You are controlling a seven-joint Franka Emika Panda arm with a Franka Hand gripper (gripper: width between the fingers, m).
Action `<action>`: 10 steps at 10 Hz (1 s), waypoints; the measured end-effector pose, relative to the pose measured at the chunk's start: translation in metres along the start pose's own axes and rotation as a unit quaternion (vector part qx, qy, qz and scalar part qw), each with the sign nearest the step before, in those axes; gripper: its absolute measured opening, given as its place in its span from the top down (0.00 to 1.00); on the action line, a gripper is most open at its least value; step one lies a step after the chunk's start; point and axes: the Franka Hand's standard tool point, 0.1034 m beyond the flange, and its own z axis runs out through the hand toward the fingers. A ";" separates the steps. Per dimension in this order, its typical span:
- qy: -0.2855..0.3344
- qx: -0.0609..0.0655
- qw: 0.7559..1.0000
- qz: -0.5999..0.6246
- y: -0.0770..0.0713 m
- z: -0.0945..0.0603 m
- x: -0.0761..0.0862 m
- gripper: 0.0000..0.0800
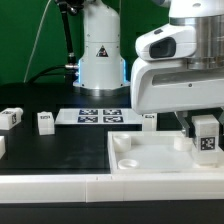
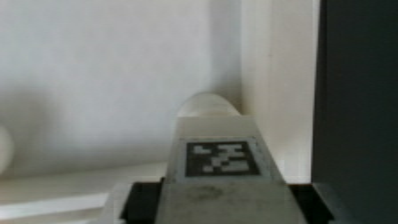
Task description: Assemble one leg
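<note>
**Figure. Seating the leg in the tray.** In the exterior view the tool (image 1: 206, 130) is closed on the leg (image 1: 208, 143). Its jaws stand only as far apart as the peg is wide, and the leg's tag faces the camera. The leg stands upright in the near corner of the white tray (image 1: 150, 178), at the exterior view's right. Its lower end shows below the arm's white housing.

The wrist view looks along the leg (image 2: 221, 140). Its tagged face is toward the camera, its tapered end points at the pale tray floor (image 2: 89, 90), and the dark surface (image 2: 356, 100) lies just beyond the tray's edge.

Spare pegs (image 1: 45, 121) stand on the surface (image 1: 60, 150), one right behind the tray, near the marker board (image 1: 98, 115).

We judge the step in hand to be screwing the leg into its corner socket. To do it well:

- We would keep the peg vertical.
- We would keep its tip centred in the socket while turning, since the edge of the tray is close.
- We would turn slowly, so that a misaligned tip does not push the tray sideways.
- We would loosen the grip only once the leg is seated and stands unaided.

A tilt would probably jam the peg.
</note>
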 end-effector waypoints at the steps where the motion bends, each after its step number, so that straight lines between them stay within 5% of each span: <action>1: 0.004 0.001 0.997 0.079 -0.001 0.000 0.000 0.64; 5: 0.019 0.010 0.945 0.326 -0.005 0.002 -0.001 0.64; 7: 0.014 0.016 0.888 0.458 -0.006 0.002 -0.002 0.64; 10: 0.012 0.023 0.848 0.530 -0.007 0.003 -0.001 0.64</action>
